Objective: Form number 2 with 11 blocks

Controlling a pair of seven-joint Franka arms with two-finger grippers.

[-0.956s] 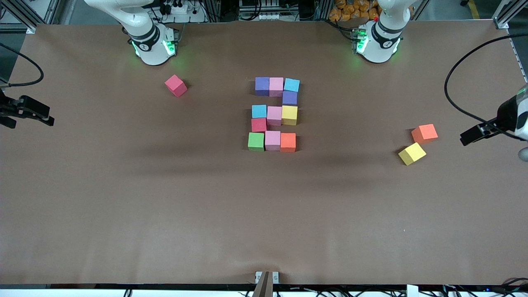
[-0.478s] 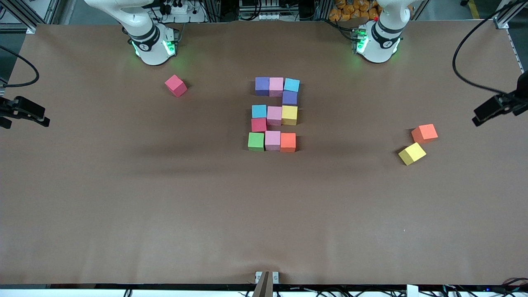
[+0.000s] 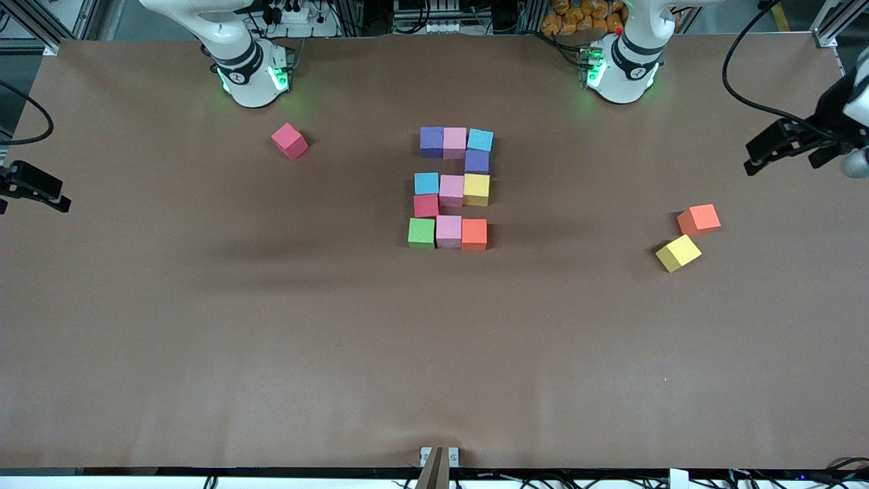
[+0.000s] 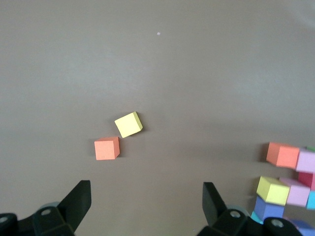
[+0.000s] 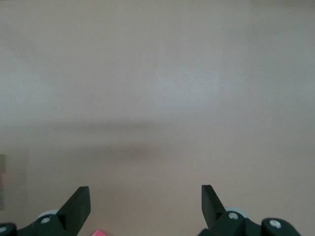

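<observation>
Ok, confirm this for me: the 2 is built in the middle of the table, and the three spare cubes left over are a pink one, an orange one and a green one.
Not quite. The number 2 does stand in the middle of the table, and a spare pink cube and a spare orange cube lie apart from it. The third spare is yellow, not green; the front view shows it beside the orange one. The green cube is a corner of the 2.

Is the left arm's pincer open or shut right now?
Open. In the left wrist view the left pincer shows its two fingers standing wide apart with only bare table between them.
</observation>
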